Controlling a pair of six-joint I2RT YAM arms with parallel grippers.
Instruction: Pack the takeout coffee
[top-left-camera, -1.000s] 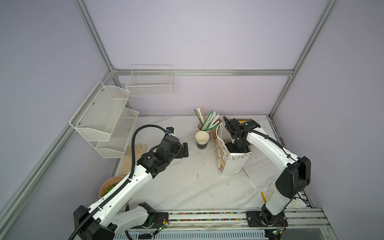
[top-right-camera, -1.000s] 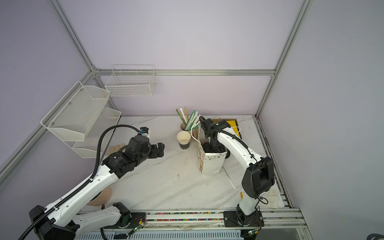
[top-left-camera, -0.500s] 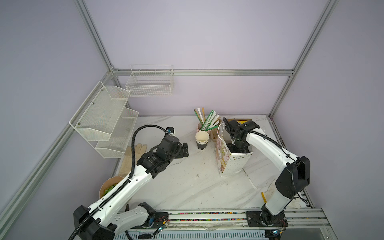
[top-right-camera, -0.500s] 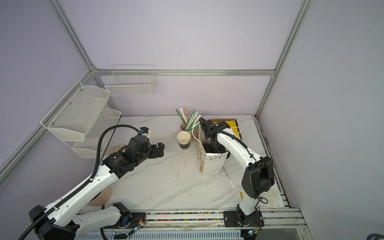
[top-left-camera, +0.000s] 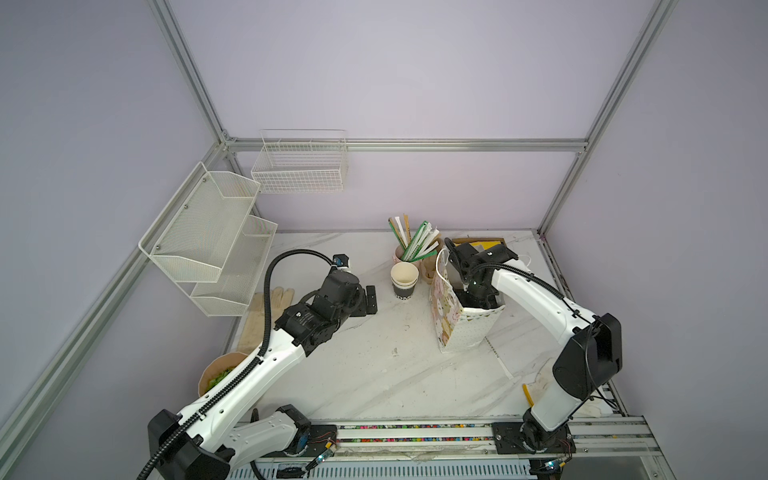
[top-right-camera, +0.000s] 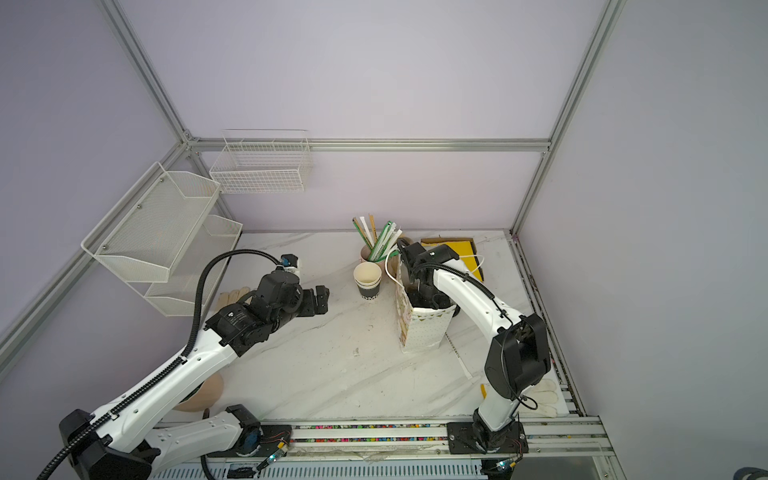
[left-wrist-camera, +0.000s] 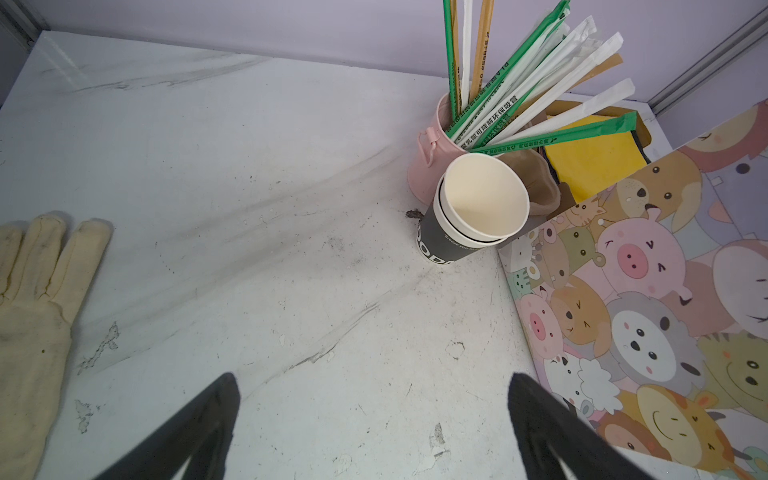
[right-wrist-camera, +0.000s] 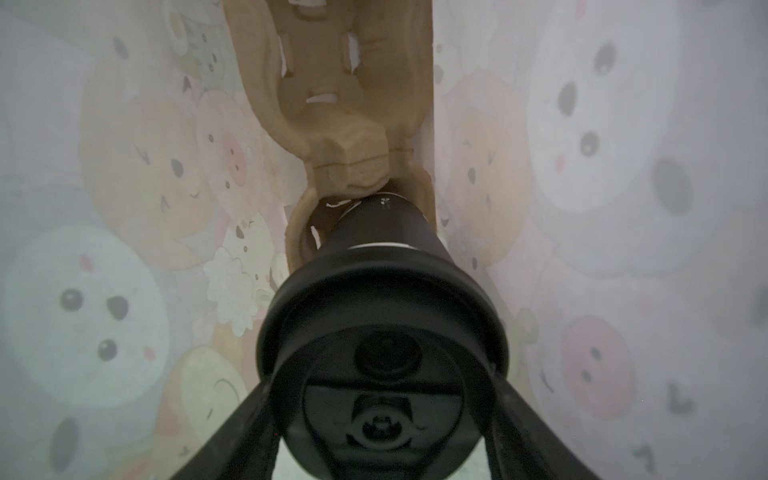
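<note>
The takeout coffee (right-wrist-camera: 382, 232), black-walled with a black lid on, sits deep inside the cartoon-print paper bag (right-wrist-camera: 124, 208). Its base is at a ring of the brown pulp carrier (right-wrist-camera: 332, 104) below it. My right hand (right-wrist-camera: 382, 386) holds it, one finger on either side of the lid. I judge the packing nearly done: seat the cup, let go, lift out. In both top views my right arm bends over the bag's mouth, wrist pointing down into it. My left hand (left-wrist-camera: 374, 407) hovers wide and empty over the surface (left-wrist-camera: 249, 208), near the stacked cups (left-wrist-camera: 478, 208).
</note>
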